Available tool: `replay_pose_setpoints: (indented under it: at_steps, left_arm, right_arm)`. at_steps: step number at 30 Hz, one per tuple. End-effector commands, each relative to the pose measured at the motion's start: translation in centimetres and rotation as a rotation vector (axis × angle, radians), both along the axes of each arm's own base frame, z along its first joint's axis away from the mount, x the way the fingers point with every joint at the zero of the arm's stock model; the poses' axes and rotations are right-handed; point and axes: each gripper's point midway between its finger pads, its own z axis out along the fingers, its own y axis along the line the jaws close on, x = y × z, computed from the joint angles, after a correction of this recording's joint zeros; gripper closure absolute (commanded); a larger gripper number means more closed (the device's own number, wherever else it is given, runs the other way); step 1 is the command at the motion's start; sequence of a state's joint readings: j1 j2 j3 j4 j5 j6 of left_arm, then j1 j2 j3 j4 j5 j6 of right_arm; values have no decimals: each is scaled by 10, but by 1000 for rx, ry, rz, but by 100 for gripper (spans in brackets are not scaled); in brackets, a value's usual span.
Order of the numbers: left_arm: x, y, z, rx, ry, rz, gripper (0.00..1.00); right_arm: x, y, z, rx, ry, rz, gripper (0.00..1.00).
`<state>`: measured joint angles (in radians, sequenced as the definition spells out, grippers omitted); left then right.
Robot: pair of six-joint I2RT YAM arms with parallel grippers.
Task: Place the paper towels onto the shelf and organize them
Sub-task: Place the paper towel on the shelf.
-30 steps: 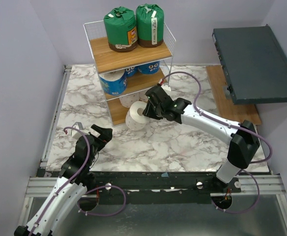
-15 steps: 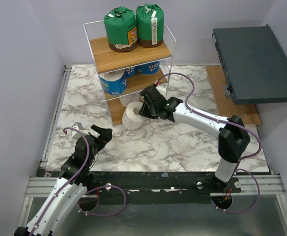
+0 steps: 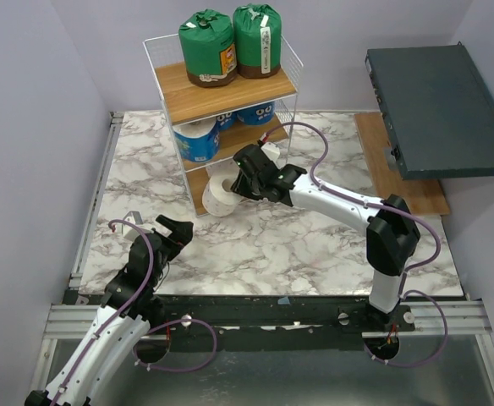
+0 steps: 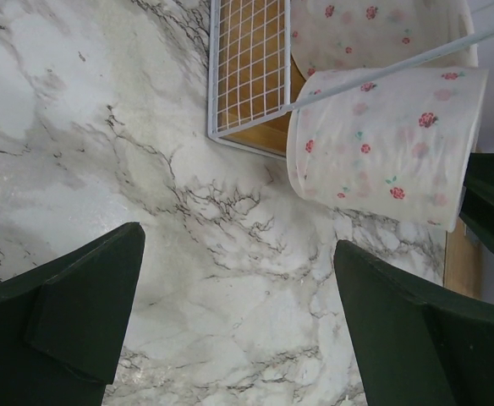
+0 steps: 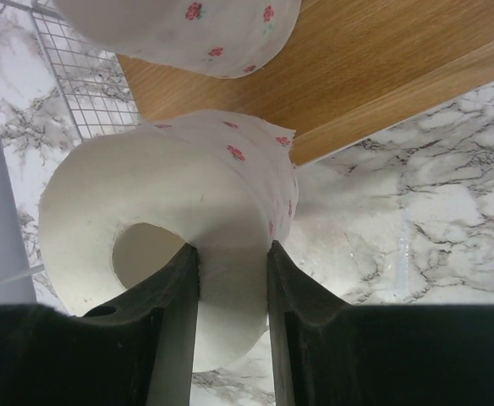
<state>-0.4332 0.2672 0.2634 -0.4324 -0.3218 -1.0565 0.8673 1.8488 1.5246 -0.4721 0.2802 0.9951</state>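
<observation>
— shelf (image 3: pixel 230 95) filling up: green rolls (image 3: pixel 230 46) on top, blue rolls (image 3: pixel 198 139) in the middle, white roll (image 5: pixel 179 25) on the bottom board.

— flowery roll (image 3: pixel 216 196), seemingly the last, hangs at the bottom tier's front, right tool (image 3: pixel 242 178) pinching its wall through the core. left tool (image 3: pixel 176 230) gapes wide over the counter (image 3: pixel 298 245), holding nothing.

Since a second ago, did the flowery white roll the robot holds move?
Yes. The roll, held in the right tool, slid left toward the bottom of the shelf.
</observation>
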Motion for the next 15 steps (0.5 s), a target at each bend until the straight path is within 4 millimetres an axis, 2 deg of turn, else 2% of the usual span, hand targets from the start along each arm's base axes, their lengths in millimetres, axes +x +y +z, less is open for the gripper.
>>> replay_pose_setpoints:
  at_steps: [1,6,15]
  left_arm:
    - [-3,-2,-8,-11,22,-9,2]
    - [-4,-1,-10,-12,24,-5,2]
    - [-4,-4,-12,-23,31,-13,2]
  right_arm:
    - [13,22,5,60,-27,15,66]
    - [13,26,2,62,-22,24,65]
    - [8,28,-2,61,-12,34,54]
